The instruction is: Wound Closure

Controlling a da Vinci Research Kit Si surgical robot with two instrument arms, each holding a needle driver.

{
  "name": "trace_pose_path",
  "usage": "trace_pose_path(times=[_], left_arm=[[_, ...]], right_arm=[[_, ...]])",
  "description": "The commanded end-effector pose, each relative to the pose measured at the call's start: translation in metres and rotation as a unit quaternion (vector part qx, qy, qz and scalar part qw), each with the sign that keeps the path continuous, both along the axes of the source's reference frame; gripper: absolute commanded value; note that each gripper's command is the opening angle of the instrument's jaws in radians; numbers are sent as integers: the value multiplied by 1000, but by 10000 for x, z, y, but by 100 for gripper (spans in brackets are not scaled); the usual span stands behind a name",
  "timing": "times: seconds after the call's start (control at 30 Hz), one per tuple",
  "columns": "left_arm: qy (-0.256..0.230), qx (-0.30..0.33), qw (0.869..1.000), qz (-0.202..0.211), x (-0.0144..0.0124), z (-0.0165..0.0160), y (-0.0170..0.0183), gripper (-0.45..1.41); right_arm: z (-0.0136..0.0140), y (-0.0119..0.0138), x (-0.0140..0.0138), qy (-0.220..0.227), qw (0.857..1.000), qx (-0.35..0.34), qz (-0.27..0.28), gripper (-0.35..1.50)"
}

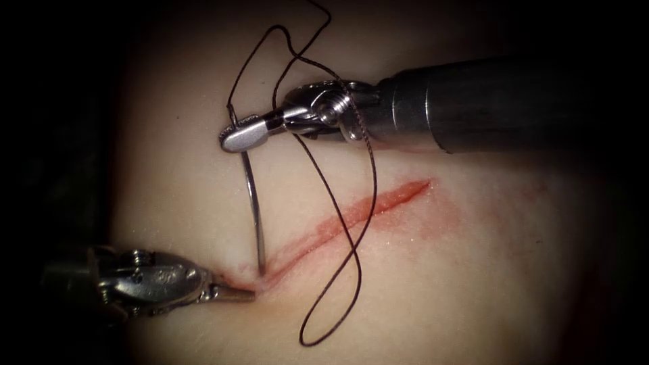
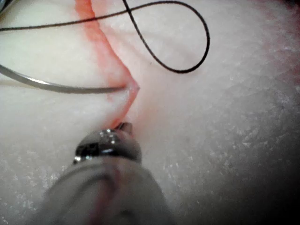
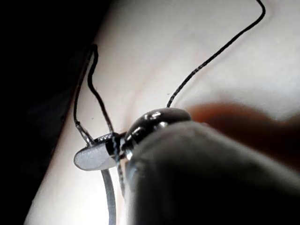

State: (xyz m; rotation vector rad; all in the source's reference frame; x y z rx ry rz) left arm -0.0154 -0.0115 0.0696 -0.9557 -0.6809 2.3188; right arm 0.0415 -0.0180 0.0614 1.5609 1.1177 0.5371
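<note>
The curved needle (image 1: 253, 203) stands upright, and my right tool (image 1: 240, 135) is shut on it near its tail end. Its tip is sunk into the tissue (image 1: 473, 284) at the left end of the red cut (image 1: 365, 209). My left tool (image 1: 236, 294) comes in low from the left, jaws shut, tips pressed on the tissue just left of where the needle enters. Dark thread (image 1: 351, 236) runs from the needle's tail, loops over the right tool and hangs across the cut. The left wrist view shows the needle (image 2: 56, 86), cut (image 2: 101, 42) and left tool (image 2: 123, 126); the right wrist view shows the right tool (image 3: 93, 157) on the needle (image 3: 110, 197).
A long loop of thread (image 1: 311, 338) lies on the tissue below the cut, and another rises above the right tool. Red fluid (image 1: 439, 216) stains the tissue around the cut's right end. The thread (image 2: 187, 70) curls near the cut in the left wrist view.
</note>
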Motion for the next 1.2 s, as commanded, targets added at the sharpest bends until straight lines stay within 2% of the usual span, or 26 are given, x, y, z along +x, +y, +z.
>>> trace_pose_path(times=[0.03, 0.13, 0.2, 0.4, 0.5, 0.63, 0.87, 1.1, 1.2], left_arm=[[0, 1, 1000, 0, -5, 5, -4, -45], [0, 1, 1000, 0, -5, 5, -4, -45], [0, 1, 1000, 0, -5, 5, -4, -45], [0, 1, 1000, 0, -5, 5, -4, -45], [0, 1, 1000, 0, -5, 5, -4, -45], [0, 1, 1000, 0, -5, 5, -4, -45], [0, 1, 1000, 0, -5, 5, -4, -45], [0, 0, 1000, 0, -5, 5, -4, -45], [1, 3, 1000, -2, -5, 5, -4, -45]], right_arm=[[0, 2, 9, 4, 1000, -4, 0, -35], [0, 3, 9, 19, 999, -27, 8, -35], [-1, 3, 9, 45, 997, -64, 19, -35], [-2, 4, 9, 55, 995, -77, 24, -35], [-2, 4, 9, 46, 996, -72, 31, -35], [-1, 5, 8, 8, 1000, -12, 19, -35], [0, 7, 5, -10, 1000, 15, 14, -35], [-1, 7, 3, -13, 1000, 18, 16, -35], [-2, 6, 0, 28, 997, -51, 45, -35]])
